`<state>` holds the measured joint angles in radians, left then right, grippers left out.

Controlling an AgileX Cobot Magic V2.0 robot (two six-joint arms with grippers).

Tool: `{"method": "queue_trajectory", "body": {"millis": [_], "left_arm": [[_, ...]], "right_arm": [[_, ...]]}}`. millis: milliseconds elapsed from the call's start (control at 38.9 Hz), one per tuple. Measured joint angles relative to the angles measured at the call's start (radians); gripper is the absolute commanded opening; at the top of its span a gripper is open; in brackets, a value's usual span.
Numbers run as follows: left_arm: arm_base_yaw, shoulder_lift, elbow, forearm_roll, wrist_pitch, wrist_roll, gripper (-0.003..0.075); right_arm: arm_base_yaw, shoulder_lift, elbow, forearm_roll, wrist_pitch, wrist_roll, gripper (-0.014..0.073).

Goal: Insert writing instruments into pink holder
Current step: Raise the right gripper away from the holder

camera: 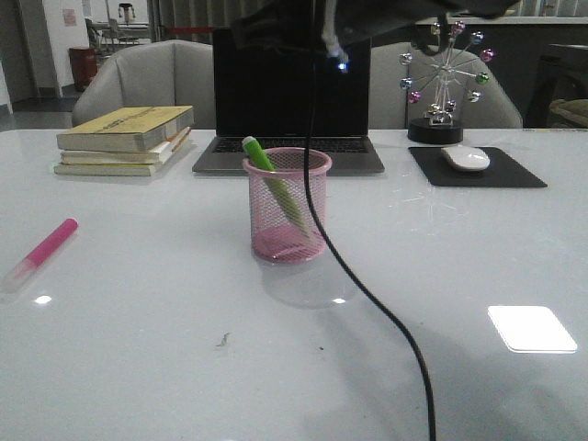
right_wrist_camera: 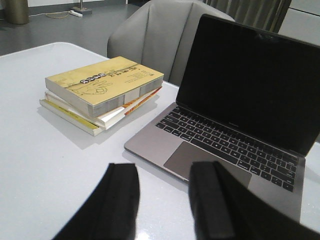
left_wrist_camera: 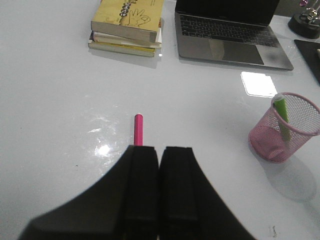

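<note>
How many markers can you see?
2. The green marker leans inside the pink cup in the middle of the table. The pink marker lies flat on the table, far over on the left side. The mesh shows no other marker inside.

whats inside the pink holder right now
One green highlighter leans inside the pink holder, its capped end poking above the rim. Nothing else shows through the mesh. The pink highlighter lies outside on the table.
</note>
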<state>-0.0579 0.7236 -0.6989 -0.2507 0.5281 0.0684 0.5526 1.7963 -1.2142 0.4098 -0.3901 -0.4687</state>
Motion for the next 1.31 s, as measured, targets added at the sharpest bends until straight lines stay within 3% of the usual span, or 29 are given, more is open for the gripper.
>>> {"method": "queue_trajectory", "body": {"millis": [437,1001,1310], "left_arm": [[0.000,0.000,0.000,0.000,0.000,0.000,0.0093],[0.000,0.000,0.000,0.000,0.000,0.000,0.0093],[0.000,0.000,0.000,0.000,0.000,0.000,0.0093]], "right_arm": [[-0.150,-0.282,0.000,0.239,0.197,-0.301,0.0377],[-0.508,-0.582,0.000,0.241,0.638,-0.317,0.0377],[-0.546,-0.701,0.055,0.235,0.710,-0.317,0.0377]]}}
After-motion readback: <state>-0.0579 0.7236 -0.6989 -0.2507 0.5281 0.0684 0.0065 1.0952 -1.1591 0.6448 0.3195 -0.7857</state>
